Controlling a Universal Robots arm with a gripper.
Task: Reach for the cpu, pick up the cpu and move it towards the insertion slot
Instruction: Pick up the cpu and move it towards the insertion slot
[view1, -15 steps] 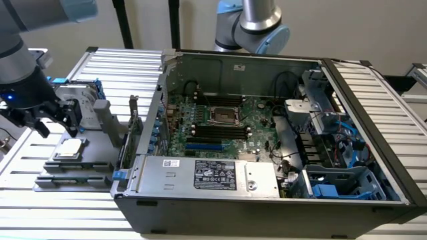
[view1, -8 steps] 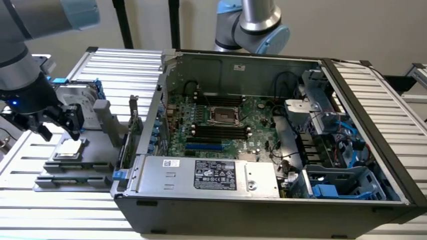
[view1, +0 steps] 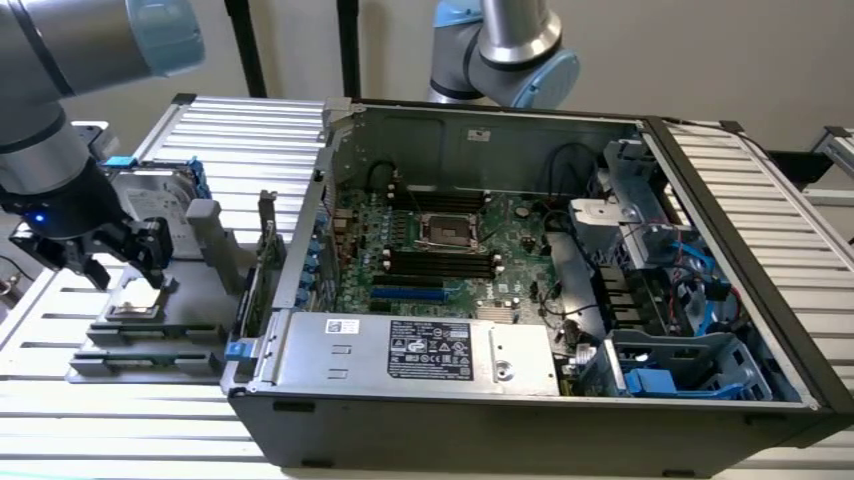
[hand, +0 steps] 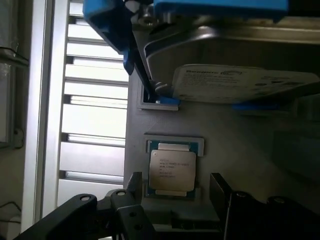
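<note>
1. We found the black two-fingered gripper spread wide. One finger stood on each side of the chip, and a gap showed between each finger and the chip's edge. It held nothing.
2. The cpu, a small flat square chip with a shiny silver metal top and a blue-green rim, lay flat in a shallow recess of the grey plastic holding fixture. It had not been lifted.
3. In the exterior view the gripper hung directly over the cpu, at the exterior view's left and outside the computer case.
4. Just beyond the chip on the same fixture we noted the larger silver rectangular hard drive with blue brackets. It stood apart from the chip.
5. The fixture rested on a slatted silver metal table.
6. To the exterior view's right stood the open dark grey computer case, with a silver labelled power supply box along its near edge.
7. The insertion slot, a square socket with a silver metal frame around a dark centre, sat on the green motherboard, well apart from the chip. Long narrow black memory slots lay just on the slot's near side.
8. Behind the case we recorded a second silver and pale blue robot arm.
</note>
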